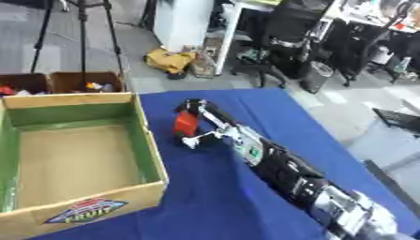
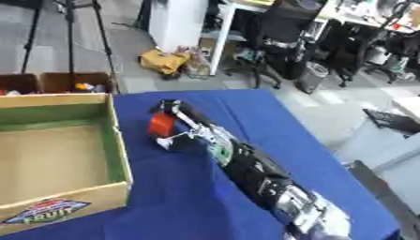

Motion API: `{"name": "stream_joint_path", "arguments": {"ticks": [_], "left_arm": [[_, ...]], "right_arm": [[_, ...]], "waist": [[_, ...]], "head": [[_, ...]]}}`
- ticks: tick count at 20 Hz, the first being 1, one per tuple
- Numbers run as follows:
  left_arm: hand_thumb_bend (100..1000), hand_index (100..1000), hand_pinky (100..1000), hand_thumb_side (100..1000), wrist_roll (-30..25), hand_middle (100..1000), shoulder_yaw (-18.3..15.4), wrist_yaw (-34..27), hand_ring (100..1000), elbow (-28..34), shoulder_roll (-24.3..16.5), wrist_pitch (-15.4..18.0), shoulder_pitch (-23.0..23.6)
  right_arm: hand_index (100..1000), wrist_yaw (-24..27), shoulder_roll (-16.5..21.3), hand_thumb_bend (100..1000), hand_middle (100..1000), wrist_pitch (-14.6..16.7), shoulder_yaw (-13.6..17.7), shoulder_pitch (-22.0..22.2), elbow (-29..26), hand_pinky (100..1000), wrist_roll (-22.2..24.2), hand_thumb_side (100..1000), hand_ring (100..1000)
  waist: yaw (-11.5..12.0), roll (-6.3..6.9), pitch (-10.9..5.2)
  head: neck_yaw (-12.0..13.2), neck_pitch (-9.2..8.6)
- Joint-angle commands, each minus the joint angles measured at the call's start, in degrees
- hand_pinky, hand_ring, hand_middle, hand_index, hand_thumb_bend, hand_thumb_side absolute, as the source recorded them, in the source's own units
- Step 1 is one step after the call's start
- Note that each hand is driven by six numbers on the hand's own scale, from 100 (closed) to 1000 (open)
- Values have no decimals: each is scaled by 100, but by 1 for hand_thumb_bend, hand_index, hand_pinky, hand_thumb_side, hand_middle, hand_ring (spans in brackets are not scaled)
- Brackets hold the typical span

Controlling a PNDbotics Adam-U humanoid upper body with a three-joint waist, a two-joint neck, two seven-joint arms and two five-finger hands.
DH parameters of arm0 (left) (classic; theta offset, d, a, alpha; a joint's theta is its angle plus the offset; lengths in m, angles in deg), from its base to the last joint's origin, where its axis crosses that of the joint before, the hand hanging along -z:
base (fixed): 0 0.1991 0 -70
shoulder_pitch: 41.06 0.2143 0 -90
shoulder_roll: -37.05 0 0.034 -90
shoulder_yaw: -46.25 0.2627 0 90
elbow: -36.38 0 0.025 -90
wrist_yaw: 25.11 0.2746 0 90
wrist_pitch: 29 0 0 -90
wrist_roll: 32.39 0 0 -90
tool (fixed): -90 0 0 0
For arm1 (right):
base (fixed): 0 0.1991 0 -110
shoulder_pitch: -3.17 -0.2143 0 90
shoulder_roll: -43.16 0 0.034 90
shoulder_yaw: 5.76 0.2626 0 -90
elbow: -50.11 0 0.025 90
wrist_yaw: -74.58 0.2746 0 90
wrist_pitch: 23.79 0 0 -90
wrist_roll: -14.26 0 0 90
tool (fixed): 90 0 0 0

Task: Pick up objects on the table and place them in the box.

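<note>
One red object [image 1: 185, 123] is in my right hand [image 1: 197, 123], over the blue tabletop [image 1: 205, 197] toward its far edge, just beside the right wall of the box [image 1: 152, 150]. My arm reaches forward from the near right corner. I cannot make out what the object is, only that it is red and roughly block-shaped. I also cannot tell whether it sits on the cloth or is already lifted a little.

I think the main risk is the wall of the box. The object is close to it and seems lower than its rim, so if I move left without lifting first, the object or my fingers may hit the cardboard and push the box, or the object may be knocked out of my grip. A second risk: much of the red face shows outside my fingers, so the grip may cover only one side, and the object could turn or slip while I carry it.

My right hand is closed around the object; dark fingers curl over its top and right side, and a pale finger [image 1: 193, 140] sticks out below it. My left hand does not show in either view. The box looks empty inside.
</note>
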Motion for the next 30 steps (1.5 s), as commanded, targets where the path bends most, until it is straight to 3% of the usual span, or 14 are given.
{"name": "stream_joint_path", "arguments": {"ticks": [1, 9, 14, 23, 30], "left_arm": [[484, 632, 568, 974, -11, 410, -28, 0, 598, 28, -62, -34, 4], [508, 632, 567, 947, -60, 412, -44, -68, 597, -85, -72, -143, 49], [524, 632, 566, 929, -91, 414, -31, -123, 597, -148, -83, -223, 64], [540, 632, 564, 903, -213, 415, 88, -270, 596, -257, 5, -369, -118], [545, 631, 563, 893, -261, 415, 119, -423, 595, -233, 114, -419, -294]], "right_arm": [[792, 183, 263, 126, 644, -23, 70, 4, -130, 552, 2, 100, 451], [794, 698, 491, 126, 646, 8, 128, 169, -509, 550, 62, 100, 448], [797, 1080, 630, 138, 650, 12, 142, 185, -943, 549, 206, 100, 446], [806, 1158, 258, 145, 664, -28, -239, -372, -1541, 565, 891, 100, 450], [807, 591, -330, 142, 669, 57, -572, -789, -1217, 582, 1262, 100, 454]], "waist": [[-41, 24, -195], [-264, -35, -548], [-273, -131, -783], [155, -220, -1013], [545, -233, -948]], "head": [[-12, -54], [-1, 7], [-7, 50], [-106, 118], [-191, 168]]}}
